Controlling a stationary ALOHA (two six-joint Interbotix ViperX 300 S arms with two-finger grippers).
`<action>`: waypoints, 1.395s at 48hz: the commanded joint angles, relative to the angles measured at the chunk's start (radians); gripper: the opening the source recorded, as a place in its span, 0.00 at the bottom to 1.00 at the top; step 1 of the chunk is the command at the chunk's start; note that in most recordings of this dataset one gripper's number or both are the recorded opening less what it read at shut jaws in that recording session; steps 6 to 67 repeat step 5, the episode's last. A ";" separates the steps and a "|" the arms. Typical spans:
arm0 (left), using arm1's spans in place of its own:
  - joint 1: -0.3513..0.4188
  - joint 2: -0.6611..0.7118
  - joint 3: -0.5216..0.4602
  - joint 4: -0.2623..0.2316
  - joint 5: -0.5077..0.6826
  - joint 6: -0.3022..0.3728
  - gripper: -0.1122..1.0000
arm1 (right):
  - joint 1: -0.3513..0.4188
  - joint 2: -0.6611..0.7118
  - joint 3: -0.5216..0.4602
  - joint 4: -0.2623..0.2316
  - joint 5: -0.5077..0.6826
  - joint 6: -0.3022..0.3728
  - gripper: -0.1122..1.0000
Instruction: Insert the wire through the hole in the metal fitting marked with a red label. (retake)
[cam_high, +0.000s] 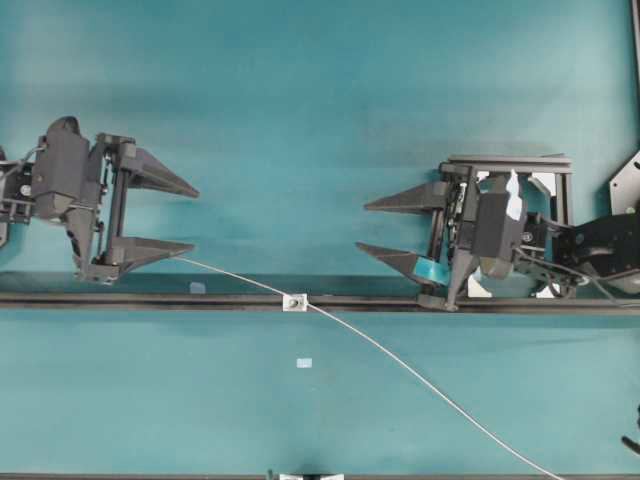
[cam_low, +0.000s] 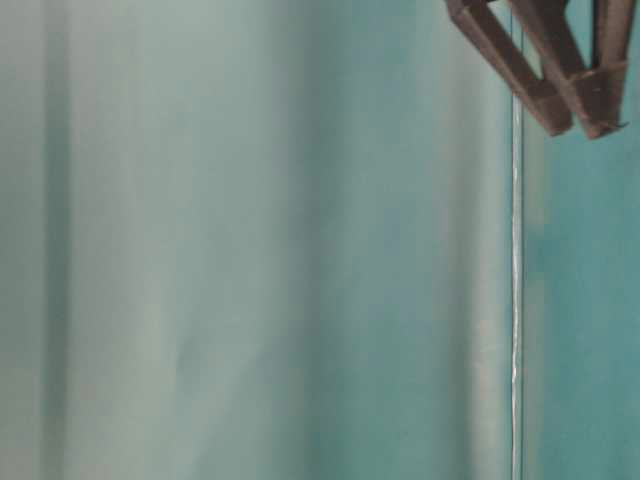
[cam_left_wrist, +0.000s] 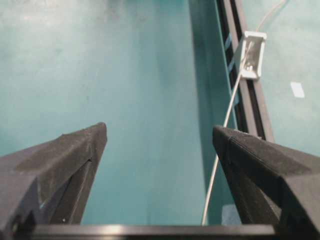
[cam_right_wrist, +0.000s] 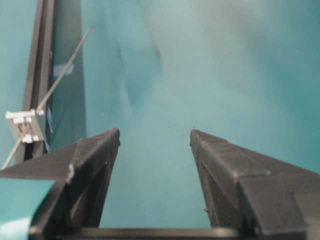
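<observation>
Both hands spread, holding nothing: left hand (cam_high: 196, 217), right hand (cam_high: 361, 227). Wire (cam_high: 400, 360) runs through metal fitting (cam_high: 294, 300) on rail (cam_high: 150, 298).

No text or number can be read anywhere; the metal fitting (cam_right_wrist: 23, 129) seems faintly red-marked.

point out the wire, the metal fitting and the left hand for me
wire (cam_high: 400, 362), overhead view, on its bare stretch right of the fitting
metal fitting (cam_high: 294, 300), overhead view, on its silvery square face on the dark rail
left hand (cam_high: 194, 216), overhead view, midway between its two open fingertips
</observation>
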 joint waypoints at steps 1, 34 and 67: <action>0.005 -0.017 -0.028 0.003 0.006 -0.002 0.62 | -0.002 -0.046 -0.012 -0.009 0.005 0.002 0.71; 0.005 -0.029 -0.041 0.003 0.037 -0.002 0.62 | -0.002 -0.072 -0.011 -0.035 0.026 0.003 0.71; 0.005 -0.029 -0.041 0.003 0.037 -0.002 0.62 | -0.002 -0.072 -0.011 -0.035 0.026 0.003 0.71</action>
